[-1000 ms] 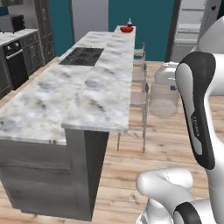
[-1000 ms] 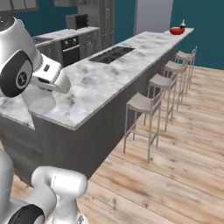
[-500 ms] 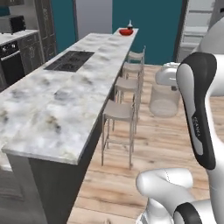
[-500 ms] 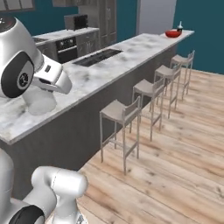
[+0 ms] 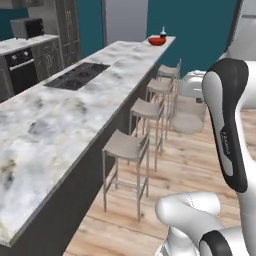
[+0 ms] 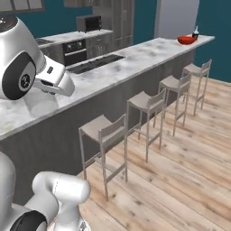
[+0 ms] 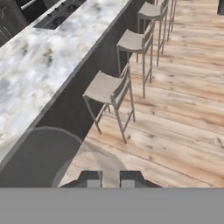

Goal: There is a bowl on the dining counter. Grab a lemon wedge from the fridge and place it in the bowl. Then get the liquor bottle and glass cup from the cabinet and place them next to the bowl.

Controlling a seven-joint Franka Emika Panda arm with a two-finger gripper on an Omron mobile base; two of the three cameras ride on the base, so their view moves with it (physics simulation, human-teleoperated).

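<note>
Bowl [image 5: 157, 41] sitting at counter's [image 5: 75, 110] far end, 12 o'clock from gripper [image 7: 110, 178], which is gripping a clear glass [image 7: 87, 162].

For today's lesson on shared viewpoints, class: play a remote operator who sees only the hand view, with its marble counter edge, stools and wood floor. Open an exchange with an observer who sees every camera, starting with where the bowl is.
Operator: Where is the bowl?
Observer: The bowl sits at the far end of the dining counter, well past the last stool.
Operator: Is anything near it?
Observer: Yes, the liquor bottle stands upright close beside it.
Operator: What is the hazy arc by my fingers?
Observer: That is the glass cup, hanging under the hand over the floor beside the counter. It appears to be gripped.
</note>
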